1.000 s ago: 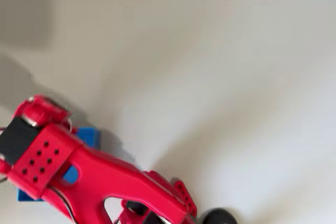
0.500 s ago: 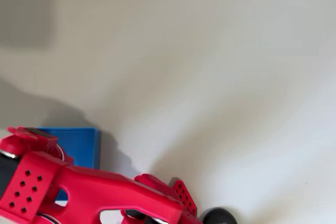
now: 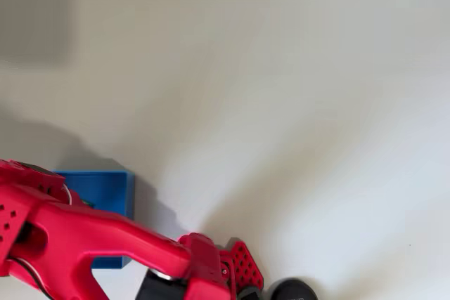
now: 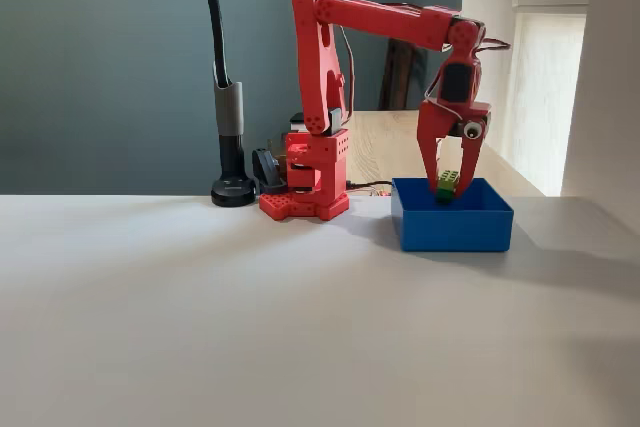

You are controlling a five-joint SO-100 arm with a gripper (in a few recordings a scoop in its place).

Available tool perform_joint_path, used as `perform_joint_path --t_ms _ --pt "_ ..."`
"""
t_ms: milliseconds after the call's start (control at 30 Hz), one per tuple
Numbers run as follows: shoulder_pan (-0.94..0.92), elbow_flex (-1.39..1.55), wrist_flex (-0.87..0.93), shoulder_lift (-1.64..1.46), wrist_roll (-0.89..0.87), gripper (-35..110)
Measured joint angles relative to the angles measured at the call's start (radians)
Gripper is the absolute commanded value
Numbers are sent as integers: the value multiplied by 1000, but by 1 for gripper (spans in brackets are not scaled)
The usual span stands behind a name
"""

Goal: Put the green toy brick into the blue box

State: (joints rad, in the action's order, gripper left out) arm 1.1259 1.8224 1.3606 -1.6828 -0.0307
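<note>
Reaching out from its red base (image 4: 305, 187) at the back of the white table (image 4: 250, 327), the red arm (image 4: 380, 17) stretches to the right in the fixed view and bends down at the wrist, so that the claw (image 4: 447, 187) hangs point-down over the blue box (image 4: 452, 227). Between the two fingertips sits the green brick (image 4: 446, 185), lime on top with a darker green part below, and the fingers close in on it from both sides, so the claw is grasping the brick. The brick shows just above the box's near wall, inside the box's outline; whether it touches the floor of the box cannot be told from this angle. The box stands on the table just to the right of the base, near it but apart. A black pole (image 4: 222, 77) on a round black foot rises to the left of the base, and a dark wall stands behind the table. In the overhead view the arm (image 3: 98, 237) crosses the lower left corner and covers most of the box (image 3: 105, 187), of which the top edge and right wall show as a blue strip; the brick and the fingertips are hidden under the arm there. The pole's round foot (image 3: 292, 289) shows at the bottom edge, to the right of the arm's base (image 3: 239, 268).
</note>
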Motion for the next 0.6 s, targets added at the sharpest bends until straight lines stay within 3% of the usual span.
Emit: perform_joint_path --t_ms 433,600 --pt "15 -40 61 3 124 19" --pt "15 -52 92 3 132 19"
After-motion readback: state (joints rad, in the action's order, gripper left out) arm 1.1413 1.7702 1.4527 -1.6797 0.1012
